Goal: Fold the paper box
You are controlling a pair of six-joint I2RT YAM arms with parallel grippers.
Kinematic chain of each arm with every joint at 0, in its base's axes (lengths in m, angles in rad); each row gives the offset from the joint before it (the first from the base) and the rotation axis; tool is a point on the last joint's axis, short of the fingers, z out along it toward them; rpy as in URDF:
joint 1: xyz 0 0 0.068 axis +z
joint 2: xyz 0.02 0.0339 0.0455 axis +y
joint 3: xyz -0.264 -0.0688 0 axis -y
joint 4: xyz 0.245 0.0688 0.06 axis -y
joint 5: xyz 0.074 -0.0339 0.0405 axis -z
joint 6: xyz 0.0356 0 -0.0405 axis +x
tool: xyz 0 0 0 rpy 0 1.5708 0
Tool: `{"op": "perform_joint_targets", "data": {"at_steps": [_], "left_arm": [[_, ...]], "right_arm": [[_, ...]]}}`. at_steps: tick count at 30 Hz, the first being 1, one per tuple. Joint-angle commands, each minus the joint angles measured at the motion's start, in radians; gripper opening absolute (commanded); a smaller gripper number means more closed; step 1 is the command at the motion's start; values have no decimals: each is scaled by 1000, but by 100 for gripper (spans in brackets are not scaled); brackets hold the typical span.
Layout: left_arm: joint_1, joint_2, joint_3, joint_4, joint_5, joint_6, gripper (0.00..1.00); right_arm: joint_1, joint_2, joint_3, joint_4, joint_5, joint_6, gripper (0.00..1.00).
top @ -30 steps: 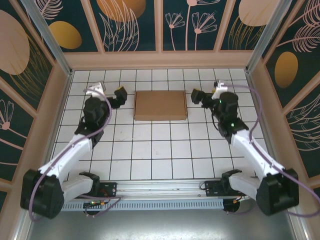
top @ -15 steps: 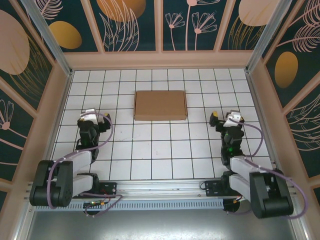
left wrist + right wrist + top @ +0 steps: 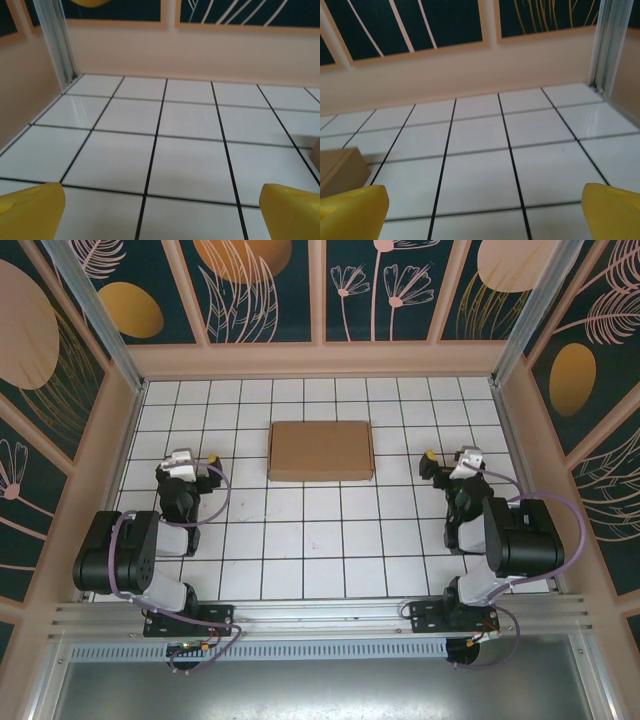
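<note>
Where the black arms sit folded low at either side of the top view, the left gripper [image 3: 205, 472] holds its jaws spread wide with nothing between them. Its own camera shows the two yellow fingertips [image 3: 31, 210] parked in the bottom corners of the frame, with bare tile in the gap. The right gripper [image 3: 432, 468] stands the same way at centre right, jaws fully apart and empty (its yellow pads [image 3: 612, 207] likewise sit at the lower corners of its wrist view).

Both grippers hang over the white tabletop ruled with a black grid [image 3: 300, 540]. Between them, in the upper middle of the top view, the shallow rectangular box of plain brown cardboard [image 3: 320, 450] lies flat and closed, its long side running left to right, well apart from both grippers. One brown corner of it [image 3: 340, 167] shows at the lower left of the right wrist view. Beyond the table rise beige-framed dark teal wall panels with leaf and flower prints [image 3: 265, 290].
</note>
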Motion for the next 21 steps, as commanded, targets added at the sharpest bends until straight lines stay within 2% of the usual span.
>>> {"op": "perform_joint_targets", "data": {"at_steps": [1, 12, 21], "left_arm": [[7, 3, 17, 16, 2, -15, 99], [7, -1, 8, 27, 1, -12, 99], [6, -6, 1, 36, -1, -10, 99]], "right_arm": [[-8, -7, 2, -51, -40, -3, 99], [13, -8, -1, -46, 28, -7, 99], [13, -8, -1, -47, 23, -7, 99]]}}
